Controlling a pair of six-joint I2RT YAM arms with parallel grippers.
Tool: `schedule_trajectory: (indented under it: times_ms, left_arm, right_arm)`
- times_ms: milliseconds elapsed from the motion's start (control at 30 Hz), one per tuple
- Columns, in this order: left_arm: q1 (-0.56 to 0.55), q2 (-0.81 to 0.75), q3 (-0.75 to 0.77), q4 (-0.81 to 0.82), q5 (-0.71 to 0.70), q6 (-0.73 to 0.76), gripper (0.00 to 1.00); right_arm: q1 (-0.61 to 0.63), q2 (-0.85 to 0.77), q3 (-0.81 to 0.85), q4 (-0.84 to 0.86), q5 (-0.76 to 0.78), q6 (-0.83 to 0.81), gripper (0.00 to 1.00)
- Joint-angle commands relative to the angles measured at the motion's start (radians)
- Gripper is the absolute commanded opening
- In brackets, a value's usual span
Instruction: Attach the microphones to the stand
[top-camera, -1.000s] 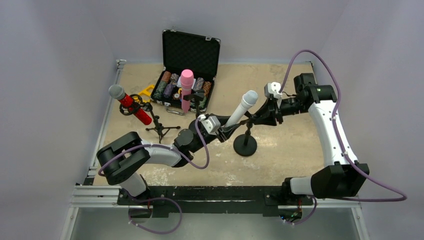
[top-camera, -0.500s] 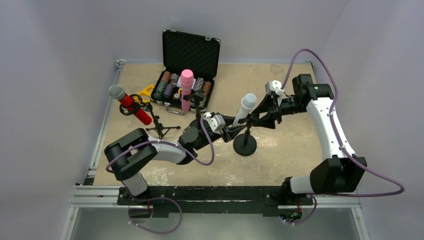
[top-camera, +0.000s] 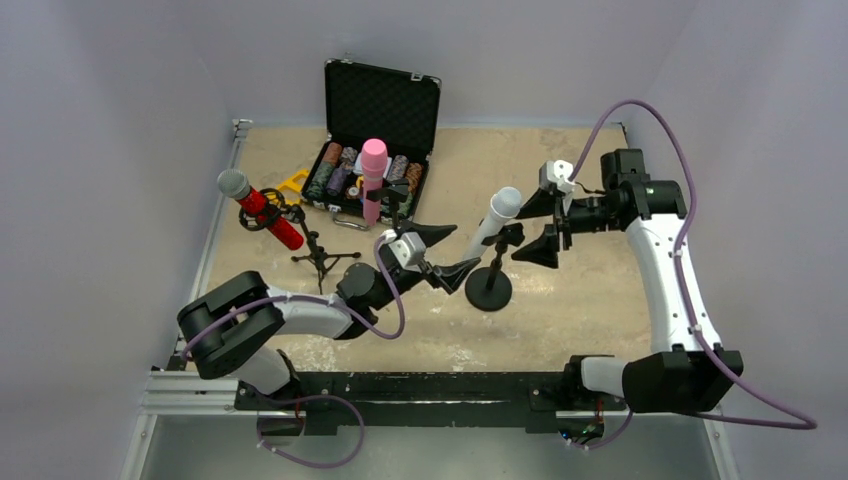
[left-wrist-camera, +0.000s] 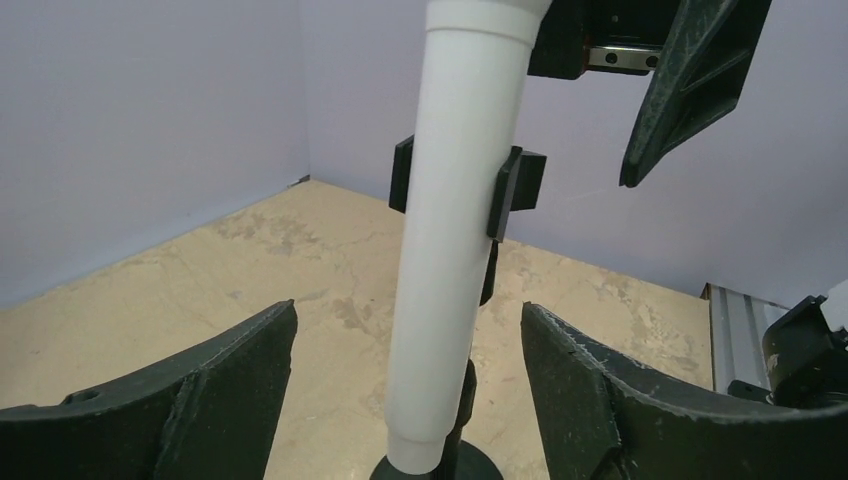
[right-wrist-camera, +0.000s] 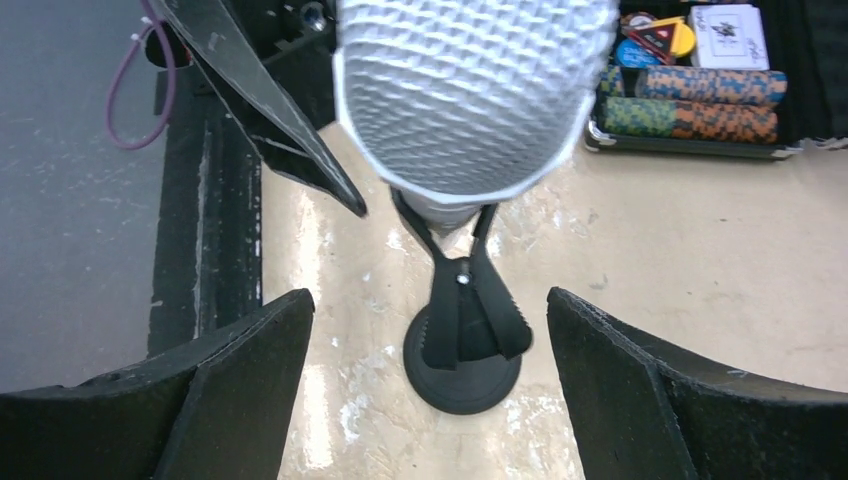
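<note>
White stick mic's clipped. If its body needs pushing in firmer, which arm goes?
Left, probably. The left end effector, open, lines up on the barrel of the white stick microphone below the black stand clip; the right end effector faces its grey mesh head.

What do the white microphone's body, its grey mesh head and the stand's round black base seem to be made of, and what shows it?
White microphone body: probably plastic; smooth, matte, even colour.
Grey mesh head: likely metal; fine woven wire grid, silvery.
Round black stand base: matte black, painted metal or plastic; cannot tell.
</note>
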Motion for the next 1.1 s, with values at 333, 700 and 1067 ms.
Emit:
schedule_trajectory:
  times_ms: [333,700,1067]
  left_arm:
    - [-0.005,-0.769,-0.125,-0.986,0.013,-0.051,0.89]
    - [-0.010,-1.097,0.311,-2.114,-0.278,-0.132,0.99]
    - [-0.008,-1.345,0.429,-2.304,-0.725,-0.085,1.00]
  right_arm:
    - [-0.177,-0.331,-0.243,0.456,0.212,0.449,0.98]
    - [-0.249,-0.570,-0.504,0.731,0.443,0.900,0.98]
    - [-0.274,-0.660,-0.655,0.827,0.379,0.933,0.98]
